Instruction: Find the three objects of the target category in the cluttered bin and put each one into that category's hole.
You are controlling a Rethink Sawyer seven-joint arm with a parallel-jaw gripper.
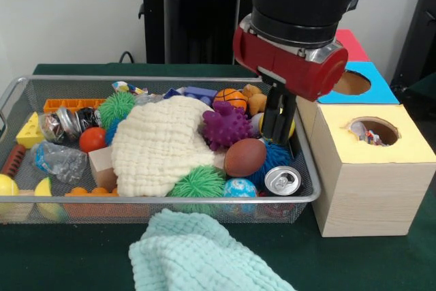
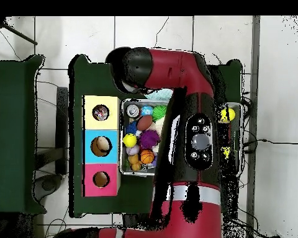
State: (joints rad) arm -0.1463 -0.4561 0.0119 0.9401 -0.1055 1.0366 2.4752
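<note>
Polka-dot bags (image 1: 371, 136) sit in the yellow hole (image 1: 373, 130) right beside the gripper (image 1: 277, 127) – its fingers are shut – flimsy, weightless stuff, so pinch a bunched fold.

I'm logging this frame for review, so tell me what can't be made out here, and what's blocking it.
- Bin, overhead view: the arm covers most of it.
- Any dotted bag in the bin, front view: none visible; the cream cloth could hide one.
- Yellow hole, front view: something dotted inside, too small to identify.
</note>
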